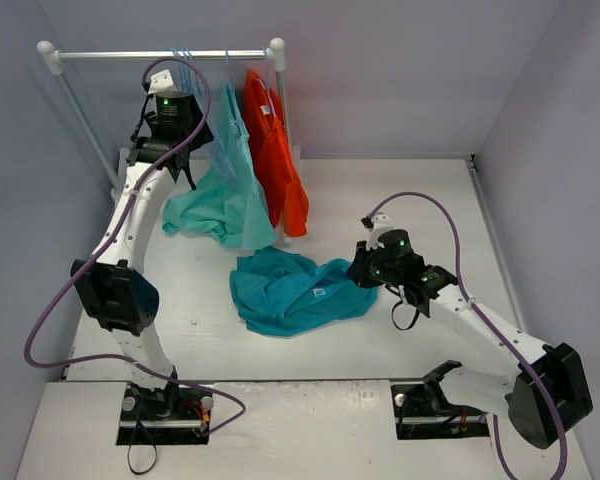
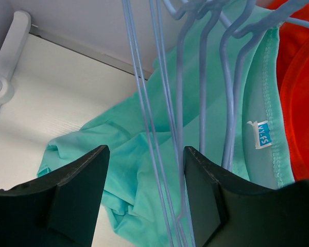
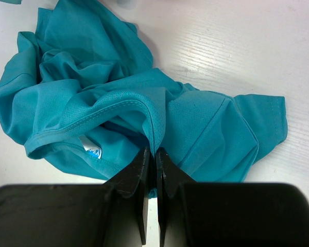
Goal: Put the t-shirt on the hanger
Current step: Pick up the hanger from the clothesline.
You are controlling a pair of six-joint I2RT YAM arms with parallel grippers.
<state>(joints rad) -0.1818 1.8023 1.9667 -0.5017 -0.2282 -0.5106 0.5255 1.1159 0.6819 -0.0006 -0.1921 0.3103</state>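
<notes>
- Top external: t-shirt (image 1: 290,290) lies crumpled on the table (image 1: 410,200), front-centre, not on anything.
- right gripper (image 1: 360,272) sits low at the shirt's right edge. In the right wrist view its fingers are pressed together on a fold of the collar (white label (image 3: 91,148) just beside the pinch).
- left arm is up at the rail (image 1: 130,55), back left. The left gripper (image 2: 145,152) has its fingers apart.
- thin wires of a pale-blue hanger (image 2: 144,103) run down through that gap, closer to one finger than the other. They are not clamped, and I can't tell if they touch it.
- more hangers of the same kind crowd the top of the left wrist view.
- mint garment (image 1: 225,190) hangs from the rail just right of the left gripper, its lower part pooled on the table.
- orange garment (image 1: 275,150) hangs beside the mint one, on its right.
</notes>
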